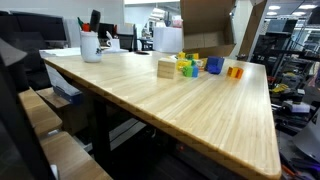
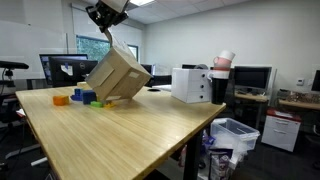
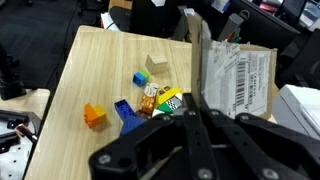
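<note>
Cardboard box (image 2: 118,75) | hangs tilted above wooden table (image 2: 130,130), toy blocks (image 2: 85,98) at its 8 o'clock | gripper (image 2: 105,30) fingers pinched tight on top flap (image 2: 108,42), 12 o'clock | likely light, hollow; flap bendy, so grip near fold

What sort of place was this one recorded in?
Probably an office or lab workspace: computer monitors on desks in the background, and a long wooden table carrying a mug of pens.
</note>
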`<state>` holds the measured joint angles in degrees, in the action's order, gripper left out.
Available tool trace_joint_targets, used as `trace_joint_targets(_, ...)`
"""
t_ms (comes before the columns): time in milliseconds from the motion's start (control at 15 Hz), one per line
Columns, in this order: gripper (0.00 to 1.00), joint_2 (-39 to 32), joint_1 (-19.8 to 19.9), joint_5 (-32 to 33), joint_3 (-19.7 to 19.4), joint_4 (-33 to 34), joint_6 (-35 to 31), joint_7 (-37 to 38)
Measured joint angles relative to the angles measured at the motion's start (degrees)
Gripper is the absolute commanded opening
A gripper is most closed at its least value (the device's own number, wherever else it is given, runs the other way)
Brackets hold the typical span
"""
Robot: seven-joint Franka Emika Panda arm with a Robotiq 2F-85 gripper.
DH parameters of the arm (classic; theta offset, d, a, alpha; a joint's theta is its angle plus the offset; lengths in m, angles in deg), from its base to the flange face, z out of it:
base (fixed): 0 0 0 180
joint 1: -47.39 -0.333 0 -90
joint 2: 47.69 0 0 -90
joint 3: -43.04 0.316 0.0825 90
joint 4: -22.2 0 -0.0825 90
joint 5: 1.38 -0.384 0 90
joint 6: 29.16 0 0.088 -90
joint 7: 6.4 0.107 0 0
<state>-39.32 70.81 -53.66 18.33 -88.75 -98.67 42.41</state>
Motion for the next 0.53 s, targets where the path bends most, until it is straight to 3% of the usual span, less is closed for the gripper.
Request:
trace_joint_targets(67, 0.3, -0.3, 0.2, -0.2, -0.2, 0.0, 0.0, 1.0)
trace_joint_targets(133, 0.31, -0.5, 0.4, -0.3, -0.4, 0.0, 0.0, 1.9)
trace_joint_targets(533, 0.61, -0.8, 1.9, 0.6, -1.1, 0.0, -4.5, 4.6)
